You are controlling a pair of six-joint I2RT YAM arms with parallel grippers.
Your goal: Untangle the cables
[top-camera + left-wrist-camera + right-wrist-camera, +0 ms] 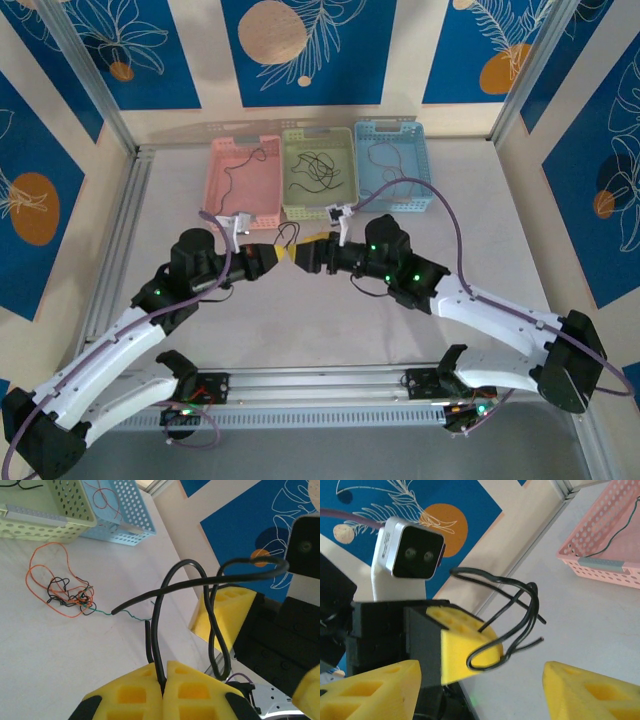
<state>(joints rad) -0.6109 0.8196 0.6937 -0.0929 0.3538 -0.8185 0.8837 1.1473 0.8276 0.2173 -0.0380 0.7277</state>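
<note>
Pinched looped black cable in shut left claw, loop rising just ahead of it. Left orange-black-green tangle on table farther ahead, to claw's left. Held right claw open astride loop, gripping nothing. Could cinch loop into knot if grabbed by both strands and pulled.

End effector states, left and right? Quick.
Left end effector: closed, holding the black cable.
Right end effector: open, holding nothing.
</note>
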